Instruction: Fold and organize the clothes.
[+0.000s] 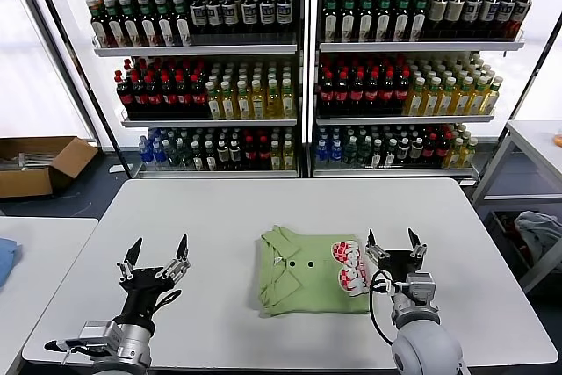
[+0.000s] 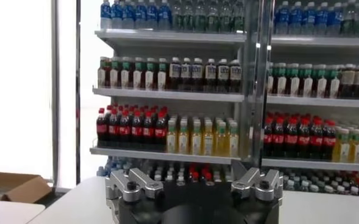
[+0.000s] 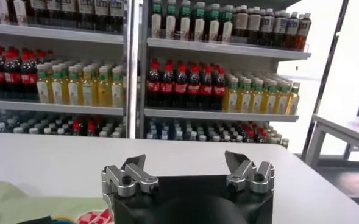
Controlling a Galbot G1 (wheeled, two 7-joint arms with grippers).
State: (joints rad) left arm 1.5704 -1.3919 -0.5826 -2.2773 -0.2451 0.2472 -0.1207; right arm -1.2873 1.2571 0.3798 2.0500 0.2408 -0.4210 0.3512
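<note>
We see a folded light green cotton shirt (image 1: pixel 303 271) with a red-and-white logo on our white table (image 1: pixel 219 217). Our right gripper (image 1: pixel 392 243) hangs spread beside it; our left gripper (image 1: pixel 156 255) spread, well apart.

The scene was bright and evenly lit. Daylight poured through the windows (image 1: pixel 35 85) behind the shelves (image 1: pixel 307 46), blown out to plain white in all three views. The white table (image 1: pixel 219 208) reflected a soft sheen without hard glare, and shadows on it were faint. The head view bowed straight lines near its edges. Both wrist views looked slightly soft, with distant bottles (image 2: pixel 191 73) smeared.
</note>
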